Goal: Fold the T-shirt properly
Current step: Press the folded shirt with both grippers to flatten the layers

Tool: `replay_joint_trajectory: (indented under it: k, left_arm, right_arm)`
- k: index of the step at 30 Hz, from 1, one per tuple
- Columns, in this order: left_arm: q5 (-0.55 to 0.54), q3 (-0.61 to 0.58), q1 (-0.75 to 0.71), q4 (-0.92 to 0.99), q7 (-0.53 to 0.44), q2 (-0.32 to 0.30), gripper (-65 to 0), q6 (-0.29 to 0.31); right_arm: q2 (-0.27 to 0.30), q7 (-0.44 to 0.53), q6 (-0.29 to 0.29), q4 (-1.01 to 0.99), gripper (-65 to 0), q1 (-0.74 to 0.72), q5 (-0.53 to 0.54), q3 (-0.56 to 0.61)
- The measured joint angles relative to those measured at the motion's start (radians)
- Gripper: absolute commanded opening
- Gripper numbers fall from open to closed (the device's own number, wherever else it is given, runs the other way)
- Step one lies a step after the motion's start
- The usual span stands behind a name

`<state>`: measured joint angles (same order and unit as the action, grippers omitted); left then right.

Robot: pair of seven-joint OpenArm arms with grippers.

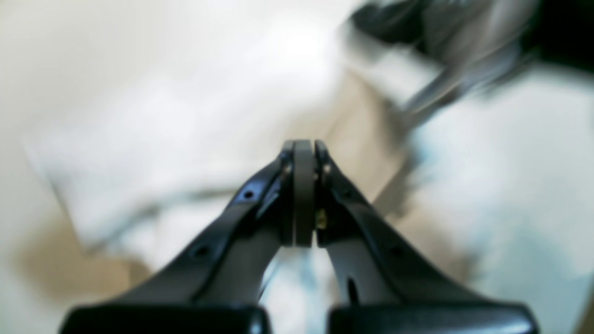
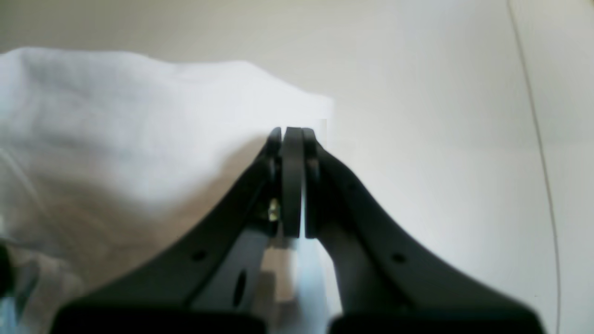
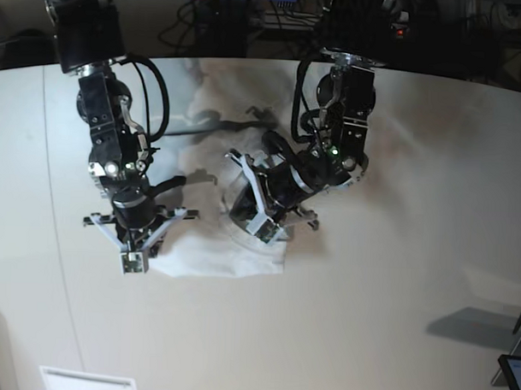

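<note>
**A:** Where does the T-shirt (image 3: 220, 245) lie, and what are the arms doing with it?

**B:** It sits bunched on the table (image 3: 411, 294), a pale heap with its near edge toward the camera in the base view. The right gripper (image 3: 132, 261) hangs at the shirt's left corner, jaws pressed together with the cloth pinched between the pads. The left gripper (image 3: 261, 229) is over the shirt's right half, clamped empty (its wrist view is badly smeared, so I can't say whether it touches the cloth).

**A:** So no hold on the fabric at all?

**B:** Only the right gripper's. From the right wrist, the closed tips sit just at the shirt's corner (image 2: 320, 106).

**A:** What makes the next step go well?

**B:** I'd judge the shirt still needs flattening before any fold. The left gripper should part its jaws, pinch a single hemmed corner rather than a wad of layers, then both should draw outward from the shirt's middle evenly, so one side doesn't drag.
</note>
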<state>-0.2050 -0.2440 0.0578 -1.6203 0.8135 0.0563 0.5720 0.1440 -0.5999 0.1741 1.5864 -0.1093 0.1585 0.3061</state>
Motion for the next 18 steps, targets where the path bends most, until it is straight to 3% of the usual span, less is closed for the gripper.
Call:
replay_joint_trajectory:
  k: [8, 18]
  left_arm:
    - [0.139, 0.149, -0.022, 0.029, -0.019, 0.015, -65.0, 0.003]
    - [0.156, 0.153, 0.001, 0.143, -0.077, 0.011, -65.0, 0.001]
  right_arm:
    - [0.002, 0.0, -0.002, 0.001, -64.7, 0.0, 0.0, -0.001]
    - [-0.051, 0.003, -0.002, -0.002, -64.7, -0.058, 0.0, 0.009]
